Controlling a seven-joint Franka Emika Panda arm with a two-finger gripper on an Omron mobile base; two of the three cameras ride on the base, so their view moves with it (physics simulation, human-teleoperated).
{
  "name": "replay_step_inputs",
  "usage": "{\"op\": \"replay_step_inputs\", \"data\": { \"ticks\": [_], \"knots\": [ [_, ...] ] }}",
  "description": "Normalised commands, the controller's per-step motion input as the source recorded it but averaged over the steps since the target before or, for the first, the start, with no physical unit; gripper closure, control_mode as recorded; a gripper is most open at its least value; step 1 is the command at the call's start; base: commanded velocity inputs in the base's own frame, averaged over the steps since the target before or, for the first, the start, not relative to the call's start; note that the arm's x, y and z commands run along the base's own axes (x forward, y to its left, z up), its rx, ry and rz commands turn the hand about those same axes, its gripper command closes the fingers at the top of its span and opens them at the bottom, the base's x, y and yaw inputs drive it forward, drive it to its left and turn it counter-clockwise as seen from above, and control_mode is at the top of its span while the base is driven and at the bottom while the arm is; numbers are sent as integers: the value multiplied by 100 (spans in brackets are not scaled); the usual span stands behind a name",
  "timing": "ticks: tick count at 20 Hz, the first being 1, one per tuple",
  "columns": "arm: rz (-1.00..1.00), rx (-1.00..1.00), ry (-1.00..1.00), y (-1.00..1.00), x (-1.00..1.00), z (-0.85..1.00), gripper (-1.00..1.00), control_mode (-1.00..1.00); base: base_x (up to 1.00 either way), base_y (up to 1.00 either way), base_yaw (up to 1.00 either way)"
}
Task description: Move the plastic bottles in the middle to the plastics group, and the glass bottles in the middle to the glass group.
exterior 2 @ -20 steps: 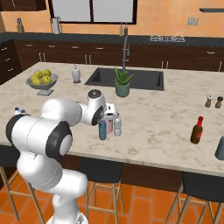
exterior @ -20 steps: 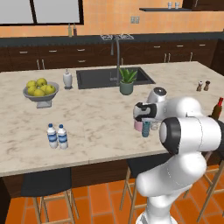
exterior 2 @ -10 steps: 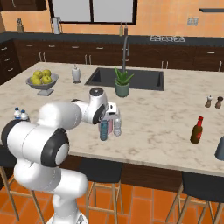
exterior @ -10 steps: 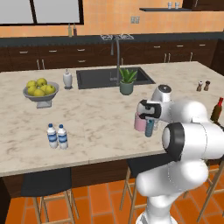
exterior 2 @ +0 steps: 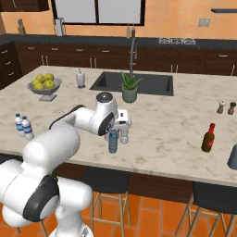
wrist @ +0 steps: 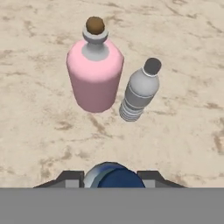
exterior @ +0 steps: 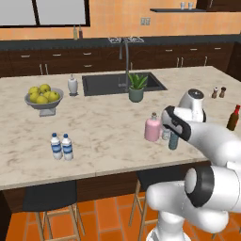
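Note:
My gripper (wrist: 109,177) is shut on the dark blue-teal plastic bottle (wrist: 114,177), whose rounded top sits between the two fingertips (wrist: 70,178). The bottle (exterior: 173,140) is held above the marble counter under the hand (exterior 2: 115,129). Just beyond it stand the wide pink glass bottle (wrist: 94,76) and the clear greyish plastic bottle (wrist: 140,92), close side by side. The two blue-labelled water bottles (exterior: 61,147) stand far left near the front edge. The dark red-necked bottle (exterior: 232,118) stands at the right.
A fruit bowl (exterior: 43,96) and a soap dispenser (exterior: 72,85) stand at the back left. Sink (exterior: 120,83) and potted plant (exterior: 137,87) lie behind the middle bottles. Salt and pepper shakers (exterior: 219,92) stand at the back right. Stools stand under the counter's front edge.
The jaws have closed on the blue-teal bottle. The arm's elbow has dropped clearly lower, and the held bottle has shifted with the hand; the other bottles on the counter stay where they were.

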Motion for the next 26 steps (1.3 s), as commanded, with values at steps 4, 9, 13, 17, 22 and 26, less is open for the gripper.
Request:
{"op": "replay_step_inputs", "data": {
  "ticks": [4, 9, 13, 17, 22, 26],
  "knots": [
    [0, 9, 1, 30, -70, 28, 100, -100, 0, 0, 0],
    [0, 2, 0, 79, -65, 10, 100, -100, 0, 0, 0],
    [0, 0, 0, 99, -42, 7, 100, -100, 0, 0, 0],
    [0, 0, 2, 100, -13, 5, 100, -100, 0, 0, 0],
    [5, 0, 0, 100, 1, 7, 100, -100, 0, 0, 0],
    [9, 0, 0, 100, 16, 14, 100, -100, 0, 0, 0]
  ]
}}
